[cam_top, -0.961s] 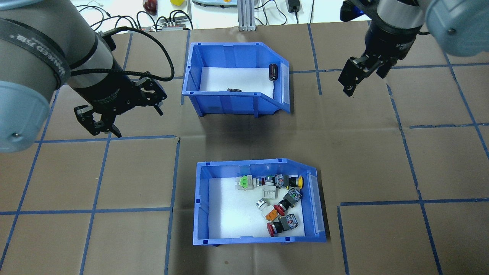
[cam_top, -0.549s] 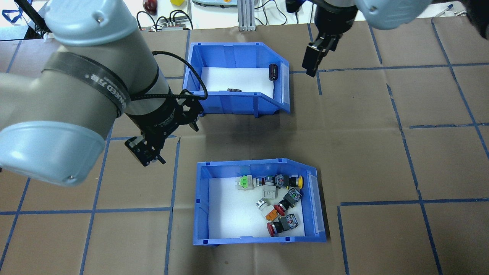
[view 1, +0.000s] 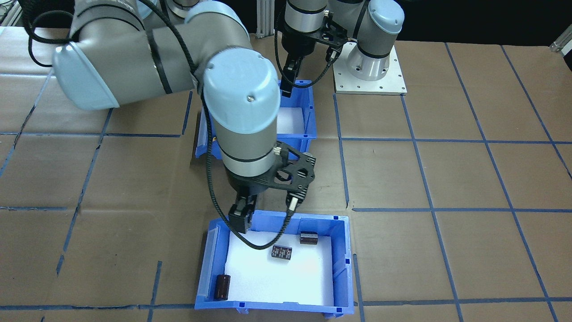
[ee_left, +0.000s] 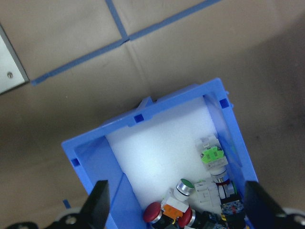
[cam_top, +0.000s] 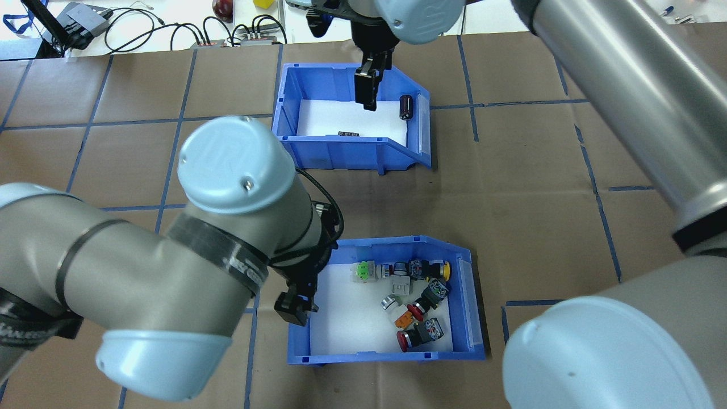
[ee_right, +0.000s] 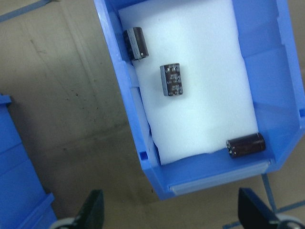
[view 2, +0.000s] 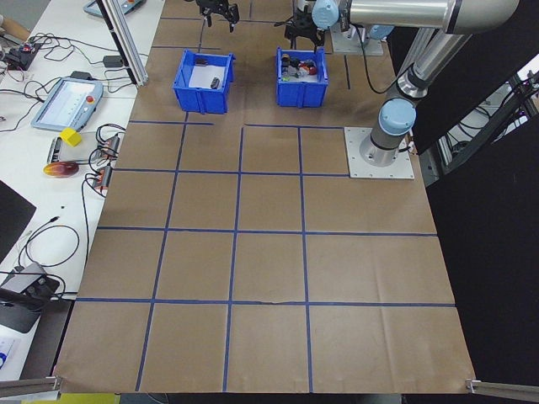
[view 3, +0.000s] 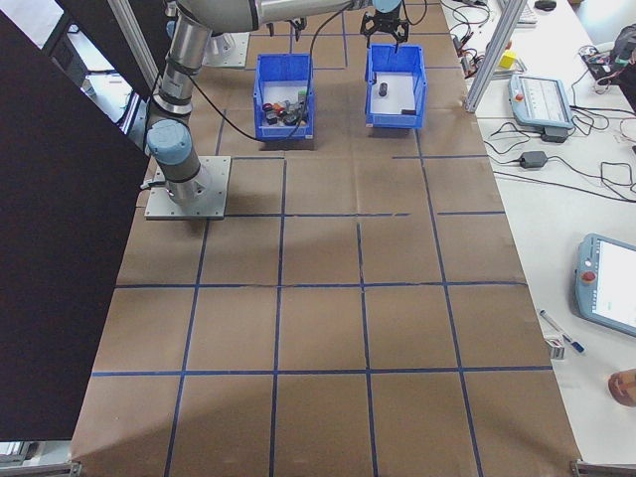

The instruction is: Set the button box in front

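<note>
So my left gripper (cam_top: 295,309) hangs right over the left wall of the button box (cam_top: 386,355), fingers spread wide with nothing between them. That box sits lower centre in the overhead view, with its push-buttons (cam_top: 414,301) bunched toward the right half of the white foam.

My right gripper (cam_top: 368,99) is up at top centre over the other blue bin (cam_top: 341,153), also spread and holding nothing. That bin has a few dark cylinders (cam_top: 405,107) on its foam. A strip of bare table (cam_top: 539,170) lies between the two bins.

Annoying bits: in the front-facing view my right arm covers most of the button box. In the overhead view my left arm blocks the table to the box's left. Both side views are too small to read either gripper.
</note>
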`<state>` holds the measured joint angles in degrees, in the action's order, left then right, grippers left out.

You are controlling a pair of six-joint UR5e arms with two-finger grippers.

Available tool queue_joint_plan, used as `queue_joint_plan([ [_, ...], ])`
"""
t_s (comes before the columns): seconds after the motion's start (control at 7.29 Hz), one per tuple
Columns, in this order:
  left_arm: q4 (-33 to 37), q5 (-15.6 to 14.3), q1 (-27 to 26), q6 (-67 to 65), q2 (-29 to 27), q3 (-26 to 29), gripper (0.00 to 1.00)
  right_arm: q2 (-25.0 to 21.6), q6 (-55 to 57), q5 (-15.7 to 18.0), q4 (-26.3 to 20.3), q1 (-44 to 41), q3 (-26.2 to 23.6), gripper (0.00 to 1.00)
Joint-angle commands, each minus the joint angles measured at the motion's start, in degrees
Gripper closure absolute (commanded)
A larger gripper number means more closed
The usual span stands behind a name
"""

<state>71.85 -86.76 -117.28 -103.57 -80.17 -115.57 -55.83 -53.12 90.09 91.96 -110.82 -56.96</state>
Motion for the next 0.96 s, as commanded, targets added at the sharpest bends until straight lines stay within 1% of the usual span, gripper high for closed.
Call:
queue_joint_plan([
  [0.0, -12.13, 0.45, -7.5, -14.59, 0.02, -7.8, 0.01, 6.58, -2.41, 0.53, 0.15, -4.56, 3.53, 0.0],
  [0.14, -12.35, 0.54, -9.7, -19.26, -0.07, -8.7, 0.01, 8.17, -4.51, 0.7, 0.15, -5.53, 3.09, 0.0],
  [0.27, -12.26, 0.63, -11.03, -19.91, -0.51, -9.58, 0.01, 9.32, -4.54, 0.97, 0.15, -6.41, 2.65, 0.0],
  [0.41, -12.44, 0.54, -11.57, -21.92, -0.95, -12.29, 0.01, 10.29, -4.62, 0.97, 0.15, -6.86, 1.86, 0.0],
  [0.55, -13.92, 0.19, -11.57, -23.16, -1.04, -14.31, 0.01, 10.47, -4.62, 0.97, 2.33, -6.86, -0.15, 0.0],
  [0.69, -17.33, 0.19, -11.57, -23.34, -1.13, -15.12, 0.01, 10.56, -4.36, 1.06, 5.14, -6.78, -1.99, 0.0],
  [0.82, -17.71, 0.45, -11.57, -23.52, -1.91, -16.43, 0.01, 10.48, -4.19, 1.06, 5.51, -6.69, -1.84, 0.0],
])
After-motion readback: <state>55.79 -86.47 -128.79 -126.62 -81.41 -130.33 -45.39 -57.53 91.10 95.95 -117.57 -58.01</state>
